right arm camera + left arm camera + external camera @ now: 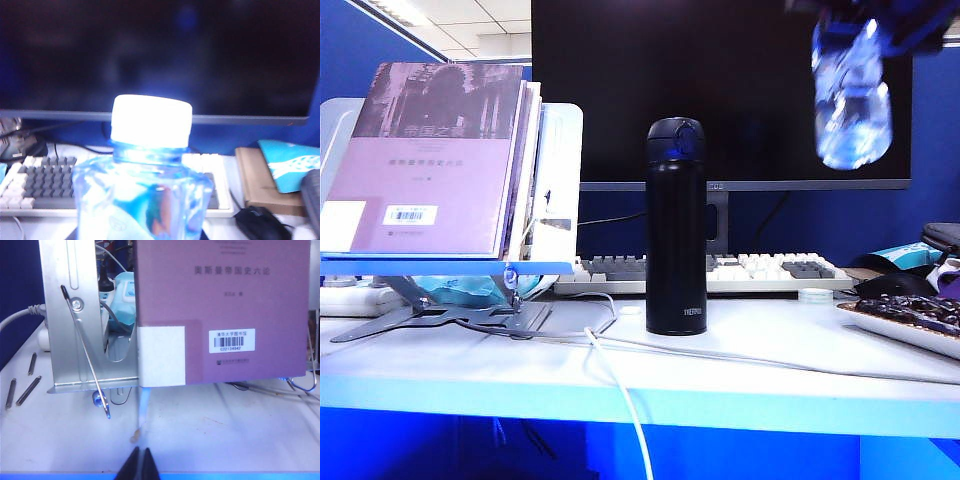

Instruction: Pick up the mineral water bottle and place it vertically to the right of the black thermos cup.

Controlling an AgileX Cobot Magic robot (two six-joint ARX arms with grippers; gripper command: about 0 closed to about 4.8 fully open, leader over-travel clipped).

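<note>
While the right gripper (880,25) is pinching the small clear plastic mineral water bottle (852,95) high above the white desk (770,350), right of the tall matte-black thermos cup (676,227), a tilted release is risking toppling; the left gripper (140,465), fingers pressed together, is idling by the purple book (225,310).

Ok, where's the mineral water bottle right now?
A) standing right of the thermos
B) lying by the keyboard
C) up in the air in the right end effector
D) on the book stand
C: the mineral water bottle hangs high above the desk in the right end effector, up and right of the black thermos cup.
</note>
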